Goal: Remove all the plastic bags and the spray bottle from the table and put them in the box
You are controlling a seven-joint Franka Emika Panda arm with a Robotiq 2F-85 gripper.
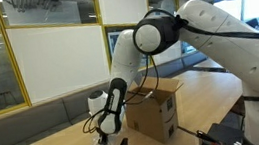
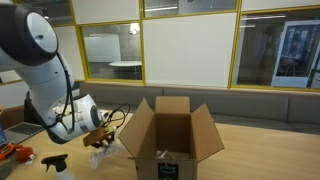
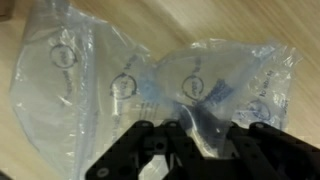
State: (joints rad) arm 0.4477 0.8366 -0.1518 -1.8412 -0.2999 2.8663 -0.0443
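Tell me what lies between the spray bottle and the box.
The plastic bags, with the gripper shut on them, lie between the spray bottle and the box, as an exterior view shows.

Little here can truly be read. The plastic bags [image 3: 150,80] carry faint round printed emblems [image 3: 63,57], too blurred to make out. The box [image 2: 205,140] has a small dark label [image 2: 168,168] high on its side, its print reading 'prime'.

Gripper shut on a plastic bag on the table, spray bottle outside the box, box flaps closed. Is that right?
Not quite: the box has its flaps open, as an exterior view shows. The rest holds: the gripper is shut on a plastic bag on the table, and the spray bottle is outside the box.
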